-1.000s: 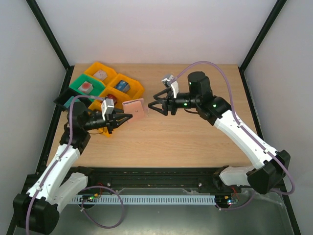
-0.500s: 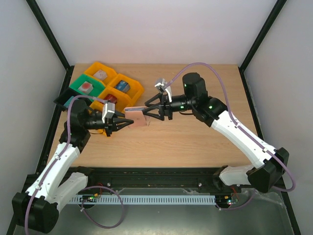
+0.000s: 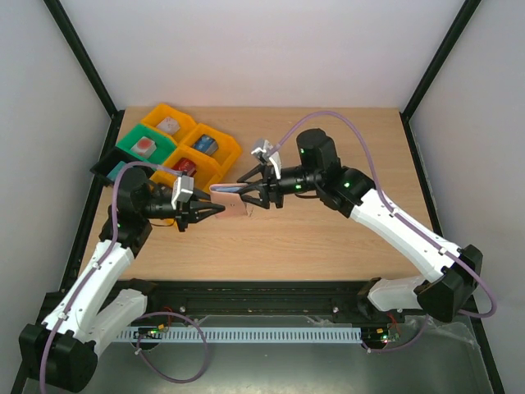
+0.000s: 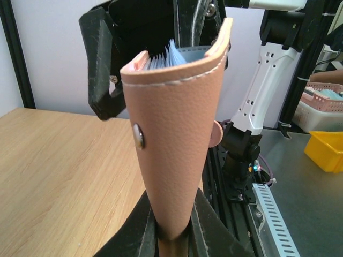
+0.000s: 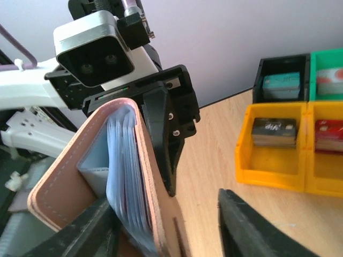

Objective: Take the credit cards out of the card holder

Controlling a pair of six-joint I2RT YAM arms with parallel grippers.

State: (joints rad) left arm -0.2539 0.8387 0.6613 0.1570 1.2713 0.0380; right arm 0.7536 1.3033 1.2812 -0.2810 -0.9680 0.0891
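Observation:
The tan card holder [image 4: 174, 134] stands on end above the table, and my left gripper [image 4: 171, 227] is shut on its lower end. Its upper end gapes open, showing several light blue plastic sleeves [image 5: 124, 171] packed inside. My right gripper [image 5: 166, 235] is open and straddles one side of that open end: one finger [image 5: 91, 230] reaches into the holder, the other [image 5: 252, 230] stands well off it. In the top view the card holder [image 3: 234, 205] hangs mid-table between the left gripper [image 3: 213, 211] and the right gripper [image 3: 247, 190].
Yellow [image 3: 209, 148], green [image 3: 143, 146] and black [image 3: 107, 167] trays holding small blocks sit at the table's back left, just behind the left arm. In the right wrist view a yellow tray [image 5: 268, 166] lies close to the right of the jaws.
My right gripper has travelled left to the card holder and now straddles one side of its open end, its jaws slightly narrower. The left gripper has tilted the holder a little.

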